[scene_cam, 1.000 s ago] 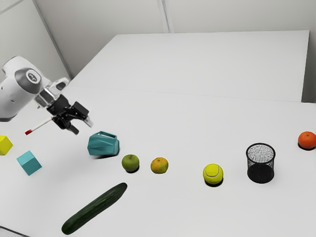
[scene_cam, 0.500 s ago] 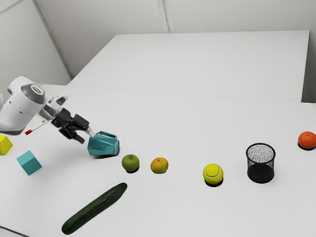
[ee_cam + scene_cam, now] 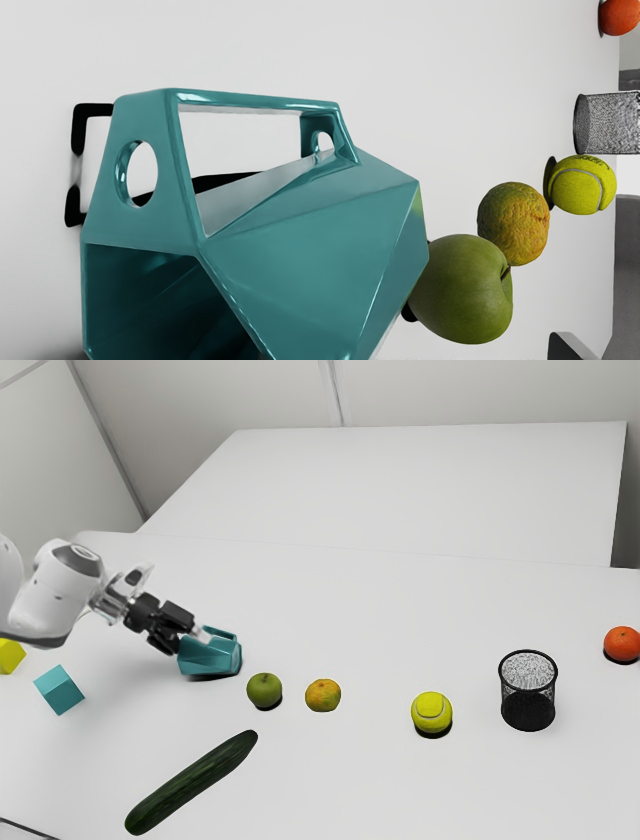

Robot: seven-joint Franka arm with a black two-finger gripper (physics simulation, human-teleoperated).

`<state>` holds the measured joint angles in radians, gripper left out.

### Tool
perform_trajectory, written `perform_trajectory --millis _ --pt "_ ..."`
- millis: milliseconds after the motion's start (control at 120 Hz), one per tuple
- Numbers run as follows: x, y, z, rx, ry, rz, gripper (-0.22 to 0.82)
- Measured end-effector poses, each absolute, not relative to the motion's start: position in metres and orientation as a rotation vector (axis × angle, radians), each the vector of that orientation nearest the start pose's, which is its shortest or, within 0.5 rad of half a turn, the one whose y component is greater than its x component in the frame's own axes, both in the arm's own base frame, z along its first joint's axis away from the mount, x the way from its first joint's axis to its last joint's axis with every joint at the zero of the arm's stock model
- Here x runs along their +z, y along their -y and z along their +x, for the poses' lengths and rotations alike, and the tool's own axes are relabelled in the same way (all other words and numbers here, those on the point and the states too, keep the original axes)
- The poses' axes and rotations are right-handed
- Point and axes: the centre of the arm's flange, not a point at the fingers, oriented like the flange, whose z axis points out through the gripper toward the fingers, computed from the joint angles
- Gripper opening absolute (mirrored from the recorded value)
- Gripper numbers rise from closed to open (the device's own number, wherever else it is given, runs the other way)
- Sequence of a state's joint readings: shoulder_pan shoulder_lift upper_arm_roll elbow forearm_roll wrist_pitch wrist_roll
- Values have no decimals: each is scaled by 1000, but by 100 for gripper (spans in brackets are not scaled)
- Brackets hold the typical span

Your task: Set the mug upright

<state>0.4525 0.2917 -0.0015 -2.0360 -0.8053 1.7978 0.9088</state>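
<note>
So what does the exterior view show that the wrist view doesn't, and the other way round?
Exterior view, not wrist: the white arm, yellow cube, teal cube and cucumber.

Wrist view, not exterior: the dark inside of the mug through its open mouth, the round holes in its handle, and lettering on the tennis ball.

Both: the mug on its side, its handle, green apple, mottled citrus, tennis ball, black mesh bin and red-orange fruit.
</note>
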Motion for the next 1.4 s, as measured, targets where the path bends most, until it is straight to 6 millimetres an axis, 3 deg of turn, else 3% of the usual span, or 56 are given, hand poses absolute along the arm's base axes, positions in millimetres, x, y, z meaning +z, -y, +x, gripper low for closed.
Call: perform_trajectory --millis 192,392,567,683,858,1025,1400 --pt "294 -178 516 78 95 2234 9" --pt "298 -177 517 88 132 2220 -10" --pt "302 -172 519 96 162 2220 -15" --pt "316 -167 522 116 202 2241 -17" --pt "354 -135 532 123 360 2352 -17" --pt "374 -105 538 55 557 2547 -18" --pt "374 -67 531 -35 800 2880 -18"
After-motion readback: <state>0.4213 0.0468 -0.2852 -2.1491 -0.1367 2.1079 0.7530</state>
